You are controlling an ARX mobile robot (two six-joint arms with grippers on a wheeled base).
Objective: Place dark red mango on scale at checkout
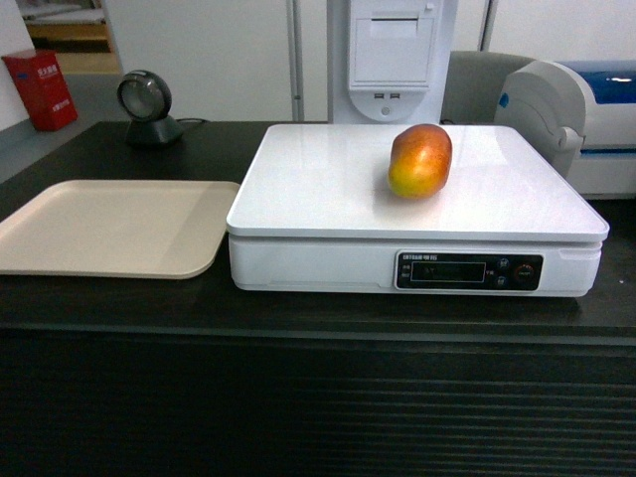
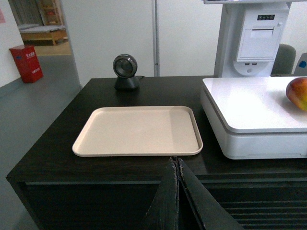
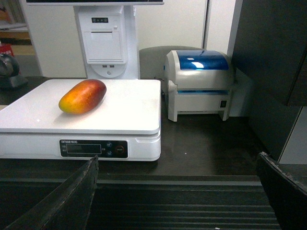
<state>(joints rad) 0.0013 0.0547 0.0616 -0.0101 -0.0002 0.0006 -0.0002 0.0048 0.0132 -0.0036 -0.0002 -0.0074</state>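
Observation:
The red and yellow mango [image 1: 420,160] lies on the white platform of the scale [image 1: 328,184], near its middle; it also shows in the right wrist view as the mango [image 3: 82,96] on the scale [image 3: 124,110], and at the edge of the left wrist view as the mango [image 2: 298,93]. The scale stands on the dark checkout counter [image 1: 298,318]. My left gripper [image 2: 176,165] is shut with nothing in it, in front of the counter's edge. My right gripper [image 3: 177,160] is open wide and empty, low before the ribbed front. Neither gripper appears in the head view.
A beige tray [image 1: 109,227] lies left of the scale. A round black scanner [image 1: 147,107] stands at the back left. A white and blue printer [image 3: 199,84] sits right of the scale, and a receipt terminal [image 1: 393,55] rises behind it. A red box [image 1: 42,89] is far left.

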